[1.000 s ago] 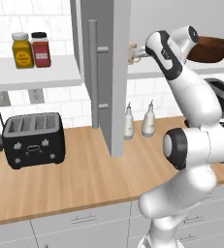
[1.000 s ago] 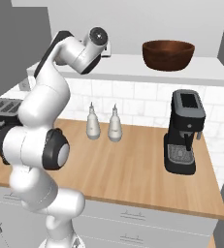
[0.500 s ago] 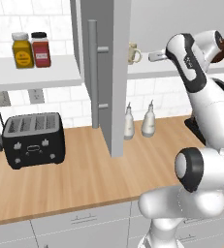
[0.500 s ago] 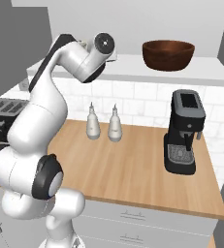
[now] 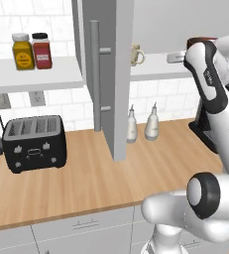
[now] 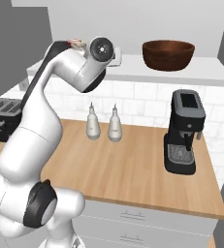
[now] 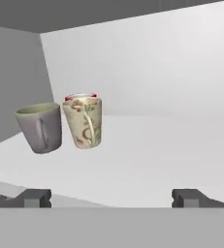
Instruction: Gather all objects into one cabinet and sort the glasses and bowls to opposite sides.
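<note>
Pincer [image 7: 111, 197] spread wide, gripping nothing, aimed into the cabinet [image 7: 147, 63] over its white shelf [image 7: 147, 155]. Grey mug [image 7: 40, 127] and cream mug [image 7: 84, 121] side by side at the shelf's far left, a red rim just behind. Dark brown bowl [image 6: 168, 54] well apart on the same shelf's right.

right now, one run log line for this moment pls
phase: fingers open, empty, facing cabinet shelf | cups: grey mug, cream mug grouped on one side | bowl: on shelf, apart from cups | door: open
</note>
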